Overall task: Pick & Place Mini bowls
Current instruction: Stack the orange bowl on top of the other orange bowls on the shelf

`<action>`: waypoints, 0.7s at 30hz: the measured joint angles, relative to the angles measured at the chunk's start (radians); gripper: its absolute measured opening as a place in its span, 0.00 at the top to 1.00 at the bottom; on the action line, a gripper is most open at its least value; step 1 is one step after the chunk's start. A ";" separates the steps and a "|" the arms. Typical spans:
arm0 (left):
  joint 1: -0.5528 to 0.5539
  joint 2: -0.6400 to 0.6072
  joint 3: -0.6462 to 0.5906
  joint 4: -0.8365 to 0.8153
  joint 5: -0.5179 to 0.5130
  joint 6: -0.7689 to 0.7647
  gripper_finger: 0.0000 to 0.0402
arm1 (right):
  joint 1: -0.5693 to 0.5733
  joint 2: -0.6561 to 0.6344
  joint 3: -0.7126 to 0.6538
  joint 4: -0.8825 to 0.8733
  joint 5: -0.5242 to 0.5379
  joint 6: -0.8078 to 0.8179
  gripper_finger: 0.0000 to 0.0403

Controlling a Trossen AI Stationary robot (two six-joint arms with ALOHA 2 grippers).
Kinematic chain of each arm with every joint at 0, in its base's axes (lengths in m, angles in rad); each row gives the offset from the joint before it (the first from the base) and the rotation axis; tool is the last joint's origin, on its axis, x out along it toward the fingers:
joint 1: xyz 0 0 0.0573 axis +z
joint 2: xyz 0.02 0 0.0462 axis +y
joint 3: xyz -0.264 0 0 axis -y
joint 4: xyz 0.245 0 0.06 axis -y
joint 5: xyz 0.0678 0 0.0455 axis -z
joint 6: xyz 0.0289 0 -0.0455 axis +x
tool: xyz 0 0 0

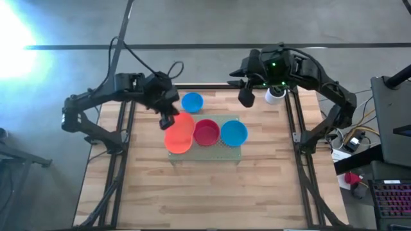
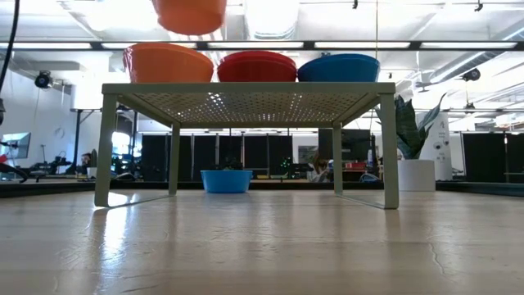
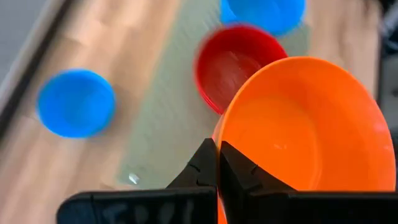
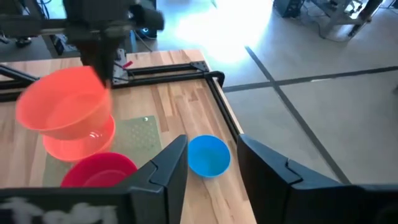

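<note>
My left gripper pinched on rim of orange bowl, held above orange bowl on rack. Red bowl adjacent. My right gripper open, waiting near far edge.

We're looking at two matte black jointed arms with black cables looping off them, chunky angular black fingers, and a tiny green light on the right one.
</note>
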 joint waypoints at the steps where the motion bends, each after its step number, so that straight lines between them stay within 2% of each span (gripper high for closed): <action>1: -0.008 0.000 -0.007 -0.015 0.021 0.003 1.00 | 0.000 0.000 0.000 0.000 0.000 0.000 0.67; 12: -0.066 0.000 -0.143 -0.020 0.045 -0.002 1.00 | 0.000 0.000 0.000 -0.011 -0.035 -0.022 0.68; 21: -0.065 0.002 -0.242 0.069 0.017 0.014 1.00 | 0.000 0.000 0.000 0.000 -0.034 -0.018 0.69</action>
